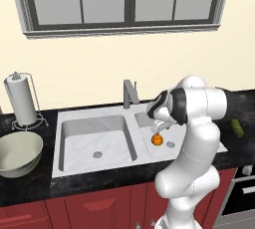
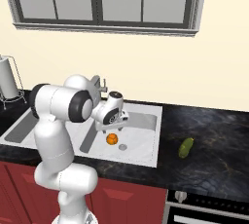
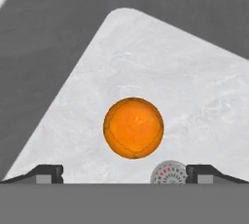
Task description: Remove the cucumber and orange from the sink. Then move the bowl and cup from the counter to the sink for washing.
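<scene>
Gripper (image 3: 124,172) hangs wide open and empty above the orange (image 3: 133,127), which lies on the floor of the sink's (image 1: 94,118) right basin beside the drain (image 3: 168,173). Cucumber (image 2: 186,147) already rests on the desk (image 2: 214,140) right of the sink. Orange removal is underway; next, descend and close on it.

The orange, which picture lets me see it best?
The hand view: the orange looks big and round on the sink floor, near a drain. In both base views it is just a small orange ball under the gripper.
</scene>
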